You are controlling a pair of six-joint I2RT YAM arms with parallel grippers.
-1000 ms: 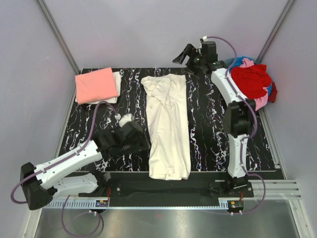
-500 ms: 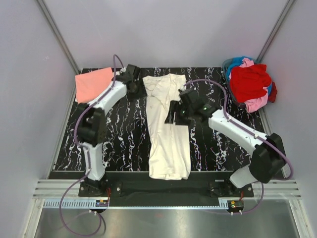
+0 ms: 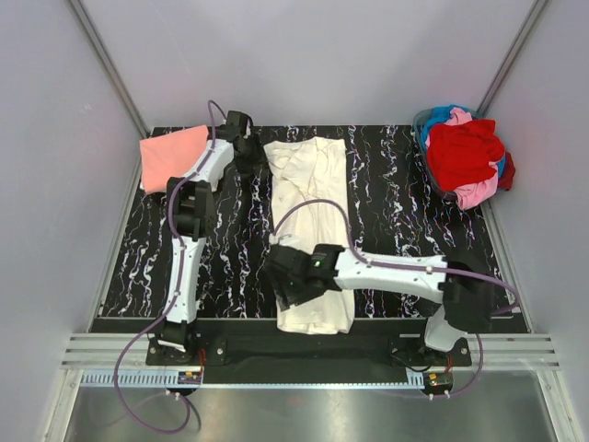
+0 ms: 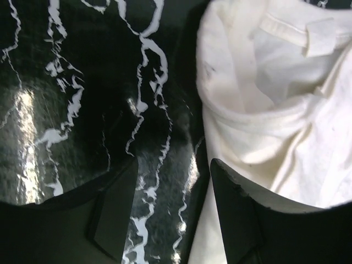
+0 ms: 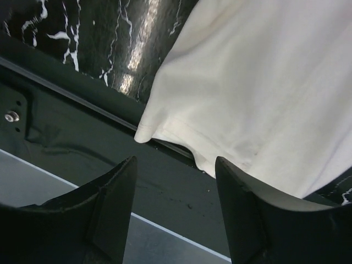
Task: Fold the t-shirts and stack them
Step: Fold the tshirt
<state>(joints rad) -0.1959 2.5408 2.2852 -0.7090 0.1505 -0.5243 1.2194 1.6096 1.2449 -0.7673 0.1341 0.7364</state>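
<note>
Overhead, right claw (image 5: 175, 165) covers cream t-shirt (image 3: 313, 203) hem; left claw (image 4: 173, 165) apart, right apart too.

Left gripper (image 4: 173, 165) jaws apart, arm extended; right gripper (image 5: 176, 160) likewise, arm crossing left.

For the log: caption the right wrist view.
Open right gripper above the hem corner of the large cream cloth t-shirt at the near edge of the black marbled table.
</note>
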